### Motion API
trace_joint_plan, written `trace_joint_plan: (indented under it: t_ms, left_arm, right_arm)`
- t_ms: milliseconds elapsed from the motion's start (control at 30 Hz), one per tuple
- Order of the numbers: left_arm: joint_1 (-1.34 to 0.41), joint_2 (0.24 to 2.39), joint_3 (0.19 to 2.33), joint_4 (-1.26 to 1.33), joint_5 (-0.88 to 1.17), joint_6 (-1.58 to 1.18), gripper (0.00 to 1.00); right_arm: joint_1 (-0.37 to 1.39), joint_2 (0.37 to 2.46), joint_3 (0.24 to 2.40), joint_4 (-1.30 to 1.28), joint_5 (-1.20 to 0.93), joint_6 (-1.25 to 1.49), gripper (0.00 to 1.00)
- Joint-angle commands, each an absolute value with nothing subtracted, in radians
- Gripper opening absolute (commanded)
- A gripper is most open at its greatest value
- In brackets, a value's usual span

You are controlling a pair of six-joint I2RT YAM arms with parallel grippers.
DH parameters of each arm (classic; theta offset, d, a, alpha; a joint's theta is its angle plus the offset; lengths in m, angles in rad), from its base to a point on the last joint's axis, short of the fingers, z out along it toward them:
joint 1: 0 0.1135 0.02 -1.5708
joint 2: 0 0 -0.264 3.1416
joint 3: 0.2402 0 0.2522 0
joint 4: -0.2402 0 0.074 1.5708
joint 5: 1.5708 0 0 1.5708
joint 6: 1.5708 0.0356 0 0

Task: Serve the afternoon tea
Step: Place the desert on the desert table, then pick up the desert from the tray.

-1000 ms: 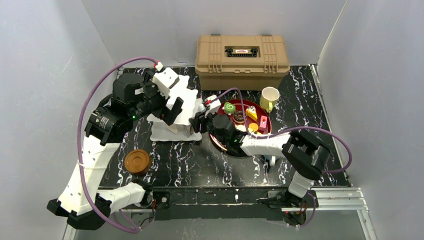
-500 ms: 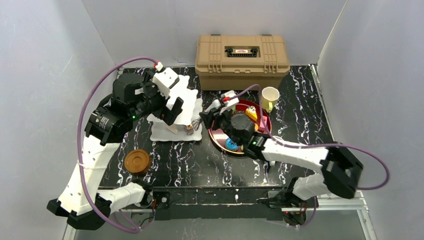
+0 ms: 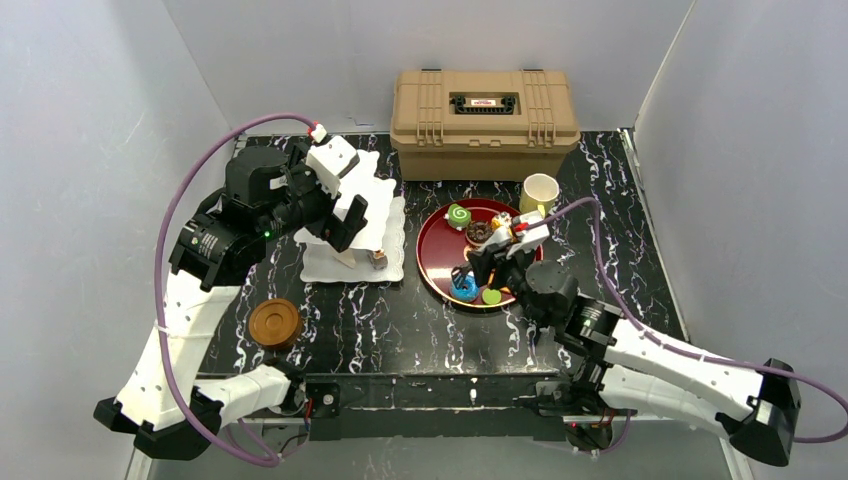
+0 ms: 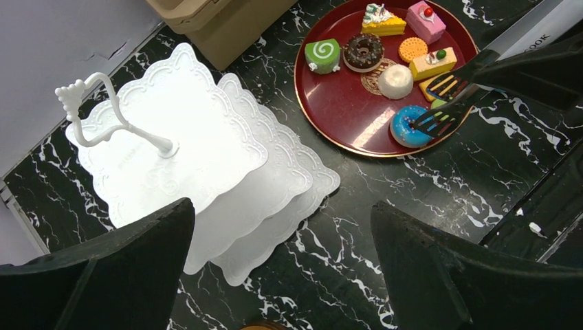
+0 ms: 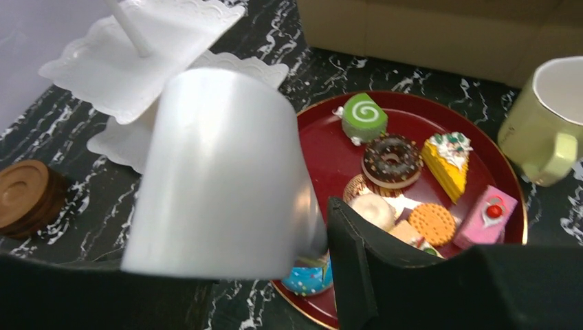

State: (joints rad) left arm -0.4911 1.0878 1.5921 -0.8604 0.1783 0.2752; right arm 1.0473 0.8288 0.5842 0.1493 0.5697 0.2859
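Observation:
Several toy pastries lie on the dark red tray (image 3: 440,248), among them a green roll (image 5: 364,117), a chocolate donut (image 5: 392,160) and a yellow cake (image 5: 447,161). My right gripper (image 3: 472,272) hangs over the tray's near edge, holding tongs, their black tips just above the blue donut (image 4: 400,132). In the right wrist view the smooth white body of the tongs hides the left finger and sits beside the right finger (image 5: 357,261). My left gripper (image 4: 283,206) is wide open and empty above the white three-tier stand (image 4: 206,151).
The tan case (image 3: 485,120) stands at the back. A cream-yellow mug (image 3: 540,192) sits behind the tray's right side. A stack of brown coasters (image 3: 275,323) lies near the left front. The stand's tiers show no pastries in the left wrist view.
My right arm has swung from the stand's right corner back over the tray and now hangs above the blue donut. The left arm has not moved.

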Motion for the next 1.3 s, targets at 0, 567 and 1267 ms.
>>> trace_joint_plan:
  t_ms: [0,567,1267]
  left_arm:
    - [-0.488,1.085,1.592,-0.856,0.206,0.254,0.98]
    - [-0.488,1.093,1.596,-0.856,0.207,0.248,0.98]
    - [-0.488,1.083,1.593,-0.856,0.198,0.253,0.97]
  right_arm:
    - [1.046,0.761,0.574,0.043,0.645,0.314,0.61]
    - [1.035,0.854,0.514,0.185,0.646,0.333,0.66]
    - [0.999,1.007,0.501,0.369,0.597,0.325,0.64]
